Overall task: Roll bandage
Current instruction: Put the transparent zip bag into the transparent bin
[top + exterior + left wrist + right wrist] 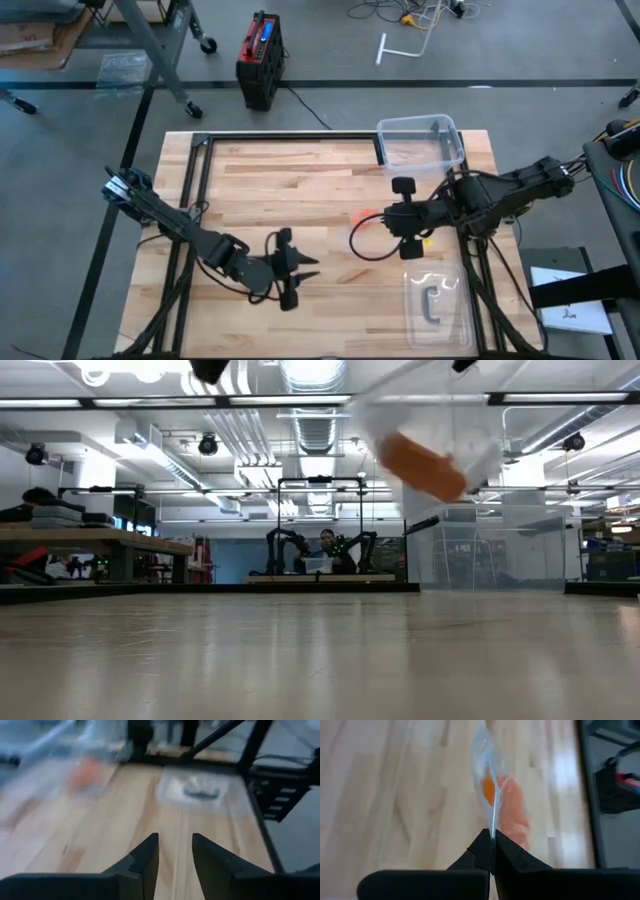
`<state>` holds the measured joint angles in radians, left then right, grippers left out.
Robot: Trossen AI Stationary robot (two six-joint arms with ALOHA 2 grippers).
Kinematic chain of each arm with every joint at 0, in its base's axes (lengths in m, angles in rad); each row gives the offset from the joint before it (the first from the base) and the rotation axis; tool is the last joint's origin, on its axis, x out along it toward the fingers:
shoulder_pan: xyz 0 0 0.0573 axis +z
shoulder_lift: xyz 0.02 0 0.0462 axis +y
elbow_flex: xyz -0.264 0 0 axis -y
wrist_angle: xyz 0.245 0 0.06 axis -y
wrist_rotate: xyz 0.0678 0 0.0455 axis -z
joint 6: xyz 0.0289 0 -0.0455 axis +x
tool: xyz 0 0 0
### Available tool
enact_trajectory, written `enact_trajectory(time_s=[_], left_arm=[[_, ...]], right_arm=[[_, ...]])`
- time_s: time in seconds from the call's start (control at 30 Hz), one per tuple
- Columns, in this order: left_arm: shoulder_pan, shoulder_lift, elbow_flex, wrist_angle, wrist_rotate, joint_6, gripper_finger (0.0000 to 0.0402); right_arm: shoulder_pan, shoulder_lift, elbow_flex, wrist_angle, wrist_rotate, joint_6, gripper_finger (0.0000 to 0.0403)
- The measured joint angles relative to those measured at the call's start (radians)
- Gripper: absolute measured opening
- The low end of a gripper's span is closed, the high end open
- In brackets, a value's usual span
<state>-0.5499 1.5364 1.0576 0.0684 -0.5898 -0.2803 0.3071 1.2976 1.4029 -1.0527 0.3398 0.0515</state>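
The orange bandage [512, 812] is a compact roll inside a clear plastic wrapper [487, 750]. It hangs above the table's middle right [362, 215] and shows blurred and clear of the tabletop in the low view [425, 468]. My right gripper [492, 840] is shut on the wrapper, reaching in from the table's right [378, 216]. My left gripper [308, 267] hovers over the near middle of the table, open [175, 845], with nothing between its fingers. It points toward the table's right side, where the bandage [86, 770] shows as a blur. My right gripper pinches a thin edge of the clear wrapper [493, 831] between its two fingers, not the orange roll itself. The fingers slant down from the table's right side. The wrapper with the roll inside extends beyond the fingertips, lifted clear of the table.
A clear plastic bin [420, 142] stands at the far right. A flat clear plastic lid with a dark C-shaped handle [435, 300] lies at the near right. A black frame rail [290, 137] runs along the far edge. A black cable [360, 245] loops below the right gripper. Bare wood lies between the arms.
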Motion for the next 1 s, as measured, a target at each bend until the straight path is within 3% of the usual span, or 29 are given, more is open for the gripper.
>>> enact_trajectory(time_s=[0.13,0.4,0.47,0.63,0.87,1.0], left_arm=[[0.004,0.034,0.0,0.136,0.003,0.109,0.012],[0.005,0.035,0.0,0.141,0.004,0.103,0.0127],[0.005,0.035,0.0,0.141,0.005,0.093,0.0124],[0.005,0.035,0.0,0.141,0.006,0.067,0.0115],[0.005,0.035,0.0,0.141,0.006,0.062,0.0121],[0.005,0.035,0.0,0.14,0.006,0.058,0.0123]], right_arm=[[-0.001,-0.006,0.0,0.003,0.108,0.0,0.0],[-0.086,-0.063,0.068,-0.111,0.499,-0.123,0.0],[-0.137,-0.082,0.08,-0.16,0.551,-0.15,0.0],[-0.302,-0.137,0.061,-0.215,0.489,-0.216,0.0],[-0.576,-0.151,0.018,-0.214,0.27,-0.254,0.0],[-0.684,-0.143,-0.044,-0.183,0.255,-0.272,0.0]])
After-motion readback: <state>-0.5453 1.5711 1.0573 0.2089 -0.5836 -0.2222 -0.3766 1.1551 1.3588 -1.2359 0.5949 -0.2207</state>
